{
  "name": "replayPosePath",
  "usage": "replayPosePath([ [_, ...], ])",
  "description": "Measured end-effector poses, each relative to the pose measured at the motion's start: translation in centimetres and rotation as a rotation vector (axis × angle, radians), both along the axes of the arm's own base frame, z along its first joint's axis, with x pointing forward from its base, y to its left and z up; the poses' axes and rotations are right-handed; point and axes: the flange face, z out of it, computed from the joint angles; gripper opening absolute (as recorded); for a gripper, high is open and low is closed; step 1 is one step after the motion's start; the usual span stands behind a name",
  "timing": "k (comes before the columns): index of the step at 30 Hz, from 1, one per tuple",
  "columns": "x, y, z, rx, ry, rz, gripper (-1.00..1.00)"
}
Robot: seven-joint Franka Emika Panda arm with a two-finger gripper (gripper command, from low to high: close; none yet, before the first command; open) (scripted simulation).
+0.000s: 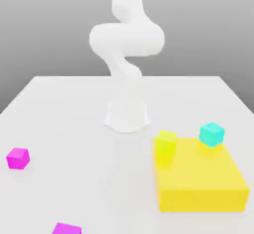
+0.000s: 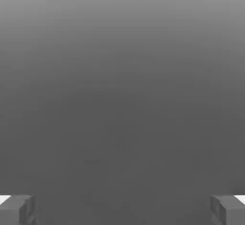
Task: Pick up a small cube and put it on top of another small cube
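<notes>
Exterior view: white table (image 1: 64, 109) with the arm's white base (image 1: 127, 116) near its middle, the arm rising and folding upward out of frame. A magenta cube (image 1: 18, 158), small and plain, sits on the table at the exterior view's left, well apart from everything else. A second magenta cube (image 1: 66, 229) lies at the lower edge of the frame, partly cut off; I cannot tell from the renders which of the two is the one meant. The cyan cube (image 1: 212, 134) is small and turquoise, about the same size, at the far edge of the big yellow block (image 1: 201, 178) on the exterior view's right; whether it rests on the block or just behind it, cannot tell. A yellow-green cube (image 1: 165, 146) stands at the block's far-left corner, touching it.

Hand view: gripper (image 2: 122, 209) with two grey fingertips (image 2: 16, 210) at opposite sides of the frame, spread wide, nothing between them. Beyond them plain grey background.

Both magenta cubes lie on the table, well away from the arm's base; the cyan cube lies on the other side of the base.
</notes>
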Motion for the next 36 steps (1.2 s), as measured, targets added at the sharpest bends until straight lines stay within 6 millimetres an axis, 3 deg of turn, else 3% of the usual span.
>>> replayPosePath([
  [4, 3.5, -6.7, -7.9, 0.090, 0.112, -0.242, 0.00],
  [9, 4.1, -15.3, -18.1, 0.208, 0.233, -0.542, 0.00],
  [14, 0.9, -23.0, -28.5, 0.333, 0.340, -0.848, 0.00],
  [18, -4.6, -28.2, -36.7, 0.445, 0.415, -1.114, 0.00],
  [21, -9.2, -30.4, -42.4, 0.529, 0.469, -1.301, 0.00],
  [23, -12.0, -30.8, -46.0, 0.580, 0.504, -1.408, 0.00],
  [29, -13.2, -30.9, -53.1, 0.601, 0.521, -1.456, 0.00],
  [30, -13.3, -30.8, -53.8, 0.601, 0.522, -1.456, -1.00],
  [36, -13.3, -30.8, -54.1, 0.600, 0.520, -1.457, -1.00],
])
